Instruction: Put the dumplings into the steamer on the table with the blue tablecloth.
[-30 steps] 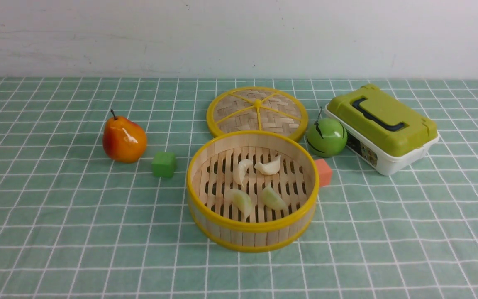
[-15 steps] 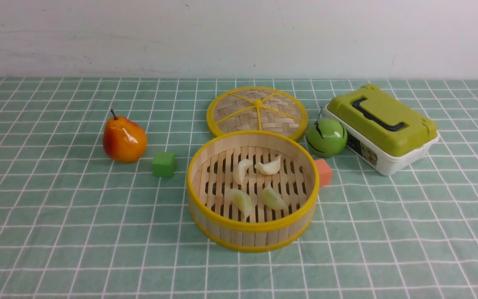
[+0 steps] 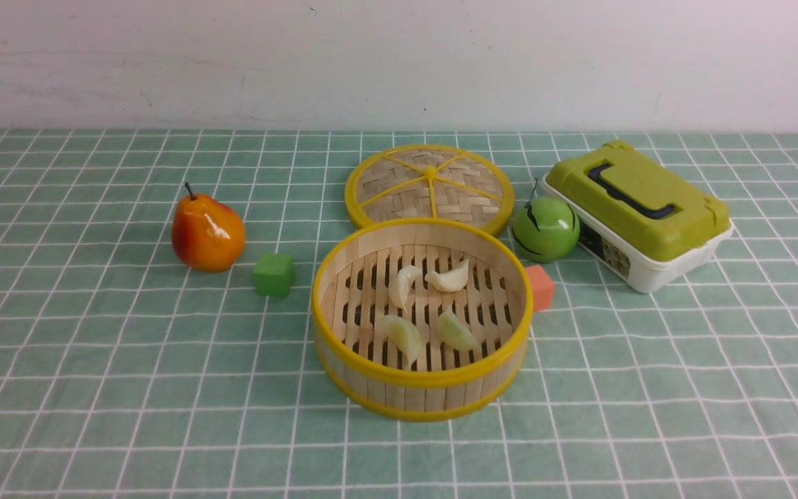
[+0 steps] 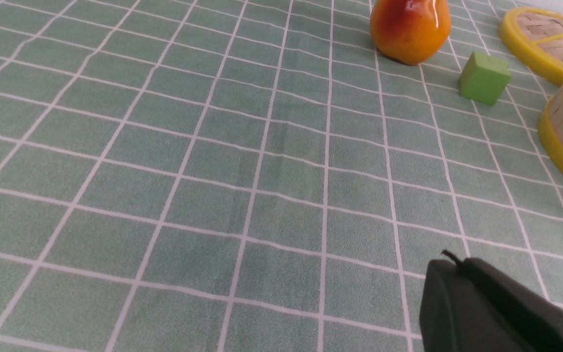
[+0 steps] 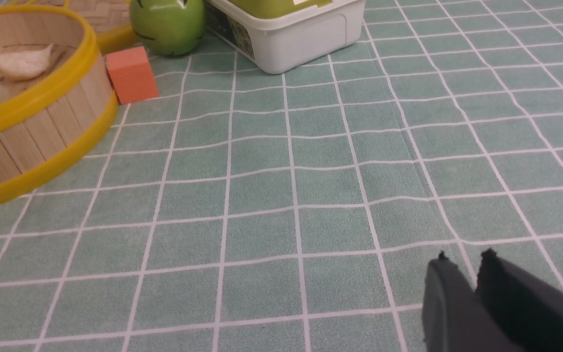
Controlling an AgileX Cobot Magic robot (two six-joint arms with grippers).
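Round bamboo steamer (image 3: 421, 388), yellow-rimmed: holds all four glossy cream-white pleated dumplings (image 3: 429, 305); none left on teal grid-clothed surface (image 3: 94, 360). Task judged complete. Left claw (image 4: 450, 264) clenched, empty; right claw (image 5: 463, 261) slightly parted, empty.

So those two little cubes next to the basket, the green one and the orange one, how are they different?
The green cube stands to the left of the steamer, clear of it with cloth between; the orange cube sits at the steamer's right, right up against its wall and partly hidden behind the rim. The green cube lies near the pear, the orange cube near the green apple. Both look alike in size and rest on the tablecloth.
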